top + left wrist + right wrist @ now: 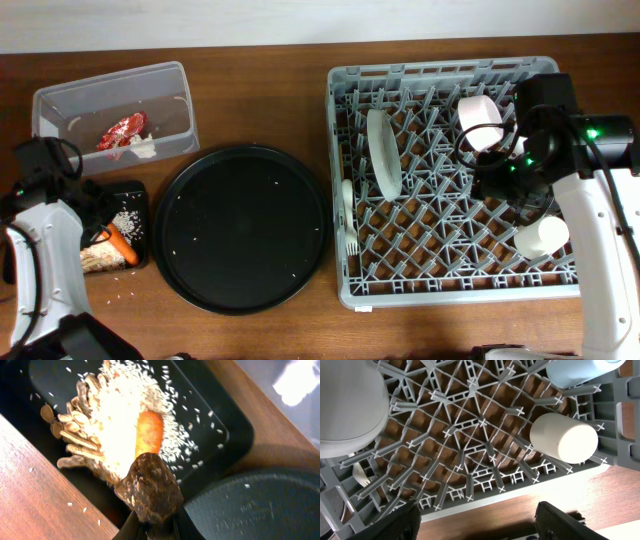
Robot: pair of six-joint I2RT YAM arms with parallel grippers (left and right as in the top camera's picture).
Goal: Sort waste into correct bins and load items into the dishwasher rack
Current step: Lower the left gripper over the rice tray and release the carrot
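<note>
Overhead, rack: grey, on the right of the desk.
Overhead, plate: on edge among the pegs, left part of the rack.
Overhead, bowl: tipped on its side at the rack's far side, just beside the right arm.
Overhead, fork: along the rack's left edge.
Overhead, tub: far left, with the wrapper inside.
Overhead, black tray: in front of the tub, holding rice and the carrot.
Overhead, round tray: between black tray and rack, with a few grains on it.
Left wrist, left claw: clamped on the chunk, over the black tray's edge.
Left wrist, carrot: lying on the rice heap, just beyond the chunk.
Left wrist, brown slices: fanned beside the rice, in the same tray.
Right wrist, right claw: fingers wide apart, nothing between them, over the rack's rim.
Right wrist, blue cup: in the rack, top right corner of view.
Right wrist, small cup: on its side among the pegs, near the blue cup.
</note>
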